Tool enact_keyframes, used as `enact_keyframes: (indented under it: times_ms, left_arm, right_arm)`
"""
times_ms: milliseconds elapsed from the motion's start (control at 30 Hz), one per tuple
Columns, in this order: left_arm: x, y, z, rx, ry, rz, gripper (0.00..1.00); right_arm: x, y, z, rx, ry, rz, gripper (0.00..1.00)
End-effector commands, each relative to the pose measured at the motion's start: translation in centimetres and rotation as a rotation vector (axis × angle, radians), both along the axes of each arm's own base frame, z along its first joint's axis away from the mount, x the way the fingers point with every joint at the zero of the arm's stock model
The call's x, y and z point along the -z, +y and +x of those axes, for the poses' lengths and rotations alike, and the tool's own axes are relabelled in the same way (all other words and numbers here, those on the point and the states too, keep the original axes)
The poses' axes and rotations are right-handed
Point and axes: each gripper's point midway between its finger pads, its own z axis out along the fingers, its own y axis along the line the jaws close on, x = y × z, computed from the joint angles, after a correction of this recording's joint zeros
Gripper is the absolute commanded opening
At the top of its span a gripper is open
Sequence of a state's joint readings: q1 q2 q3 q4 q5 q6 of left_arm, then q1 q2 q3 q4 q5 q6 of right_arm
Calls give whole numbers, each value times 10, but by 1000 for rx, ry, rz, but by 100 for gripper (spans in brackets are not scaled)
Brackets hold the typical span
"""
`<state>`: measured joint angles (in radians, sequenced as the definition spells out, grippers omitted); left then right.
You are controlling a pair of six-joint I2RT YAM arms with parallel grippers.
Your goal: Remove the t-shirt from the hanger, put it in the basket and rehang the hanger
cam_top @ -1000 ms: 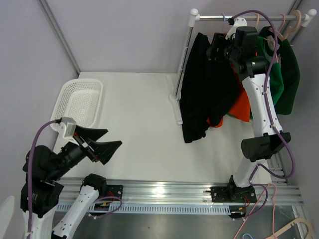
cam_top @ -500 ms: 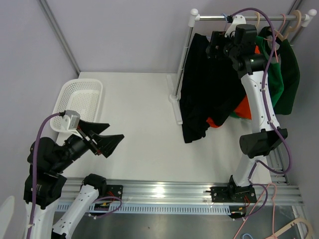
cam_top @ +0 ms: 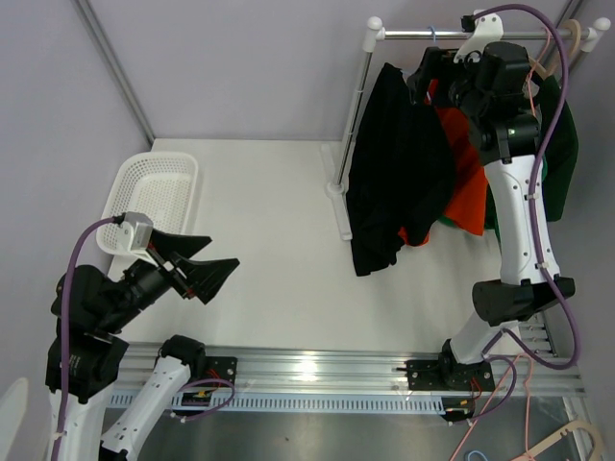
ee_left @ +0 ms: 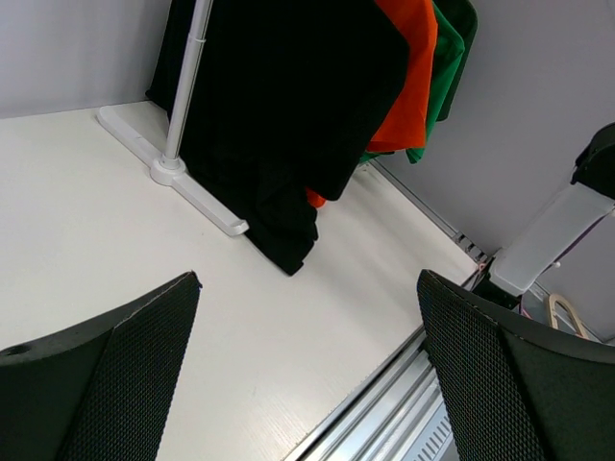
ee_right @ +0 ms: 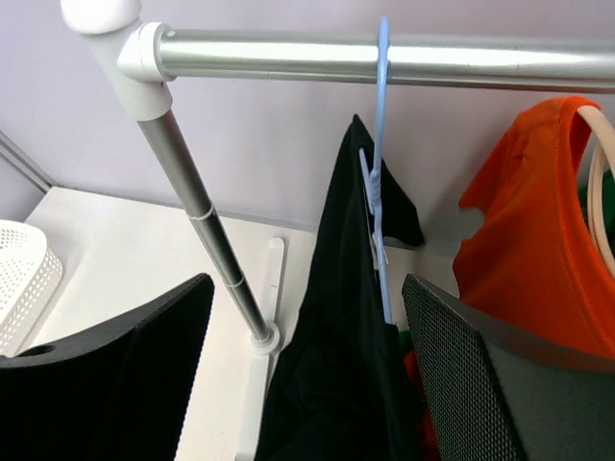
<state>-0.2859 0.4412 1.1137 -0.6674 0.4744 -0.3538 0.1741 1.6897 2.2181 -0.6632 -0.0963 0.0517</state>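
Note:
A black t-shirt (cam_top: 394, 163) hangs on a light blue hanger (ee_right: 381, 115) from the metal rail (ee_right: 384, 58) at the rack's left end. It also shows in the right wrist view (ee_right: 346, 365) and the left wrist view (ee_left: 288, 96). My right gripper (cam_top: 428, 75) is open and empty, high up by the rail just right of the black shirt. In its own view (ee_right: 307, 375) the jaws stand either side of the hanger and shirt without touching them. My left gripper (cam_top: 207, 264) is open and empty, high over the table's left side, and is also seen in its own view (ee_left: 307, 375).
An orange shirt (cam_top: 466, 182) and a green shirt (cam_top: 562, 163) hang right of the black one. The rack's pole (cam_top: 354, 125) and foot (cam_top: 341, 206) stand on the table. A white basket (cam_top: 154, 197) sits at the left. Loose hangers (cam_top: 567, 442) lie at the bottom right.
My right arm has risen and drawn back to the right, its gripper now up by the rail. My left gripper lifted slightly a second ago and has since held still.

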Motion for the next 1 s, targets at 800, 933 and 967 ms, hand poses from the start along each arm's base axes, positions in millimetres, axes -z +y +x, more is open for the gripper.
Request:
enact_keyframes:
  times_ms: [800, 933, 967]
  left_arm:
    - [-4, -1, 28, -45, -10, -3, 99]
    - [-4, -1, 27, -47, -16, -3, 99]
    - [-3, -1, 28, -47, -14, -2, 99]
  right_arm:
    - [15, -10, 84, 123, -83, -73, 54]
    - [14, -8, 85, 129, -85, -74, 37]
    - [17, -6, 85, 127, -78, -79, 36]
